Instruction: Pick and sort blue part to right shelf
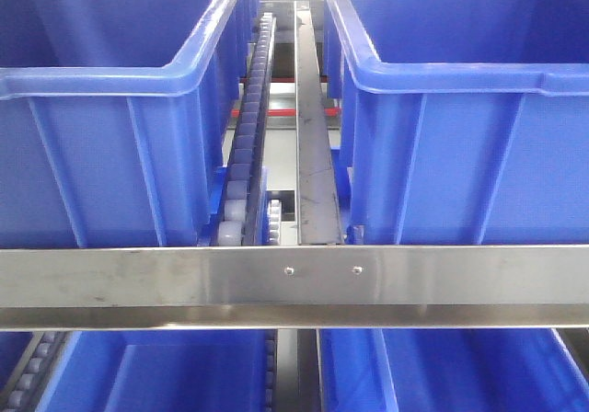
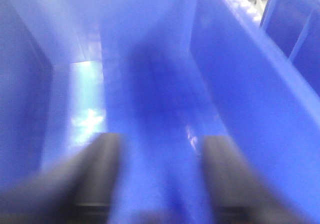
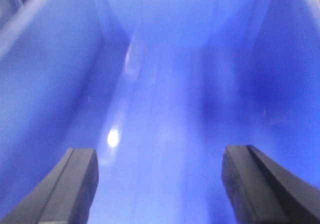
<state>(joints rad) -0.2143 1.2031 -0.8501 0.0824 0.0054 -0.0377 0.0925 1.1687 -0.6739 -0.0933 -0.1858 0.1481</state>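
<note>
While blurred | left gripper (image 2: 160, 179) spread | right gripper (image 3: 160, 184) spread | bin (image 3: 50, 84)

Right gripper (image 3: 160, 184) fingers (image 3: 75, 184) spread (nothing between), inside blue bin (image 3: 50, 84).

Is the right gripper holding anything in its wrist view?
No. The right gripper is open, and only the bare blue bin shows between its fingers.

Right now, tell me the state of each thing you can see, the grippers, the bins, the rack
left gripper: open, nothing between its fingers, pointing into a blue bin.
right gripper: open wide, holding nothing, over a blue bin interior.
upper left bin: upright on the rack, contents hidden.
upper right bin: upright, contents hidden.
front rail: level, bare, two rivets.
roller track: unoccupied between the bins.
blue part: not visible.
</note>
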